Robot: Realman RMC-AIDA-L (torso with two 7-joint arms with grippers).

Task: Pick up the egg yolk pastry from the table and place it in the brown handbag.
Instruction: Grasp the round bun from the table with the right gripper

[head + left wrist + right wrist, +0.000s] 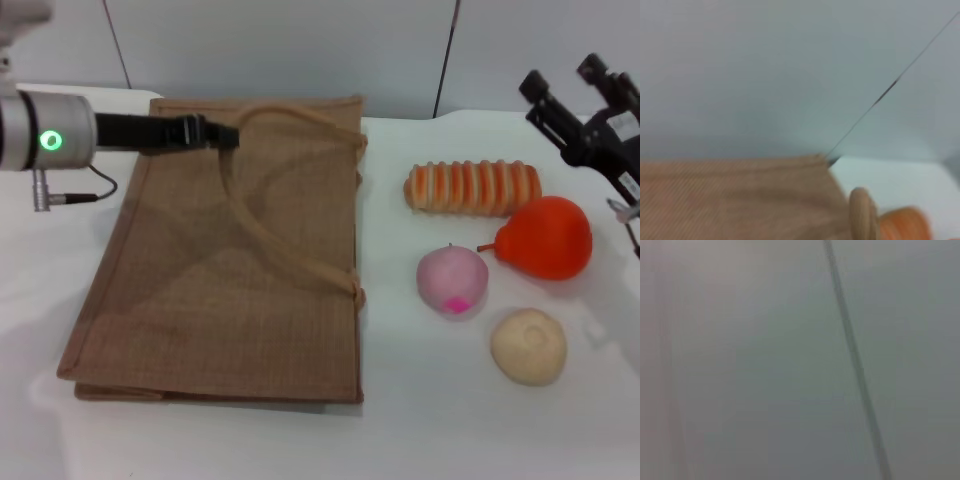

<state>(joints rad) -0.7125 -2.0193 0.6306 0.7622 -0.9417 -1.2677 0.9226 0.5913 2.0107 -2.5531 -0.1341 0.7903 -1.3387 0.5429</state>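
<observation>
One egg yolk pastry (528,346) sits on the white surface (420,430), right of the brown handbag (230,260). Right claw (570,85), spread, should descend squarely over it; left claw (222,134) pinches a handle (285,115).

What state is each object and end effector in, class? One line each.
brown handbag: lying flat; one handle gripped by the left end effector.
egg yolk pastry: on the table, untouched.
pink ball: on the table, untouched.
orange pear: lying on its side.
striped bread roll: lying flat.
right end effector: open, raised, empty.
</observation>
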